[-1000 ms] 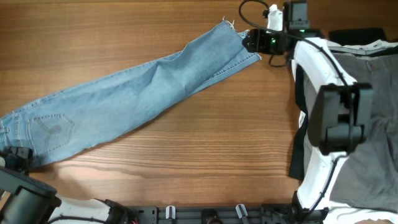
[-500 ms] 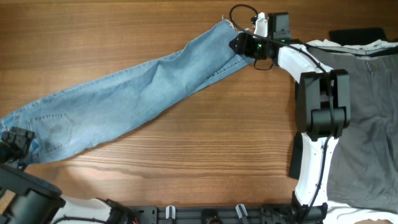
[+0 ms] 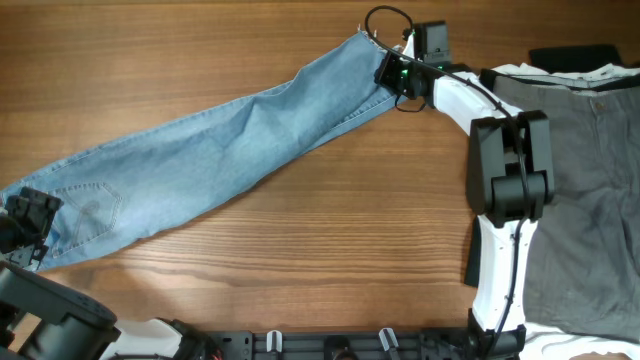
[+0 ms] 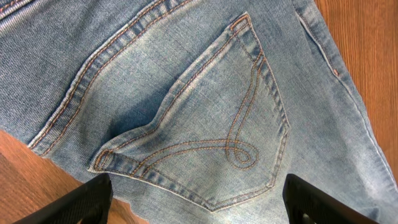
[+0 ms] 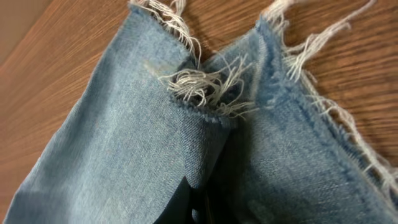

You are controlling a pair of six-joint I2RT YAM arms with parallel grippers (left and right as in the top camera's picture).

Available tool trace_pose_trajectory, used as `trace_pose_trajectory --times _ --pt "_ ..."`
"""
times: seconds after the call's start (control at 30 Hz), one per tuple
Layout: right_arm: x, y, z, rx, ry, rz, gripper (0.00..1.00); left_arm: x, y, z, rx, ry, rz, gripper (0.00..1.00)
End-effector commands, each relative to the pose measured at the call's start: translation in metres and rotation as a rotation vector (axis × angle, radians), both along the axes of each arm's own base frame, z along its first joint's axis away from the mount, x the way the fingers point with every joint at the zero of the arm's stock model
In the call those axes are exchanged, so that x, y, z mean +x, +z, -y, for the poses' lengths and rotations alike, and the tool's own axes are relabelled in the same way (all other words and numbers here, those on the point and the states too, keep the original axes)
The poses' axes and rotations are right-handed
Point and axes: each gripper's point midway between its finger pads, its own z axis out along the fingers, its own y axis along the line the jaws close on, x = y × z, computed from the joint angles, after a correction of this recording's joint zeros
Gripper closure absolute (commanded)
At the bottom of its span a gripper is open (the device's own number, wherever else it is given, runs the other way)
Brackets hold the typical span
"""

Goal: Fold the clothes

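Note:
The clothes are light blue jeans (image 3: 220, 155) lying flat and full-length, running diagonally from the waist at the lower left to the frayed hems (image 3: 372, 48) at the upper right. My right gripper (image 3: 392, 72) sits on the hem end. In the right wrist view it (image 5: 200, 202) is shut, with a fold of denim pinched just below the frayed hems (image 5: 199, 84). My left gripper (image 3: 28, 222) hovers over the waist end, open. Its dark fingers (image 4: 81, 202) stand wide on either side of the stitched back pocket (image 4: 205, 124), holding nothing.
A grey garment (image 3: 585, 200) lies spread at the table's right side, partly under the right arm's base (image 3: 510, 180). A dark item (image 3: 570, 55) and a white cloth edge sit at the top right. Bare wood table (image 3: 330, 240) lies in front of the jeans.
The right gripper moved left onto the hem end and shut on the denim. The left gripper opened wider and shifted up over the waist end.

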Motion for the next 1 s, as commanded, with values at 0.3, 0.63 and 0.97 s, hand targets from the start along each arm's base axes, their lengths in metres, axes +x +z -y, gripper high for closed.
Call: trace_pose_trajectory --times 0.3,0.63,0.97 --pt "-0.012 0.065 0.072 -0.133 0.027 0.058 0.92 0.007 0.013 -0.002 0.044 -0.070 0.033 0.13" --pt "0.011 0.198 -0.010 0.262 0.384 0.565 0.96 0.007 0.013 -0.002 0.043 -0.070 0.033 0.12" --pt "0.029 0.030 0.034 -0.027 0.191 0.265 0.30 0.002 0.010 0.007 0.005 -0.071 0.010 0.12"
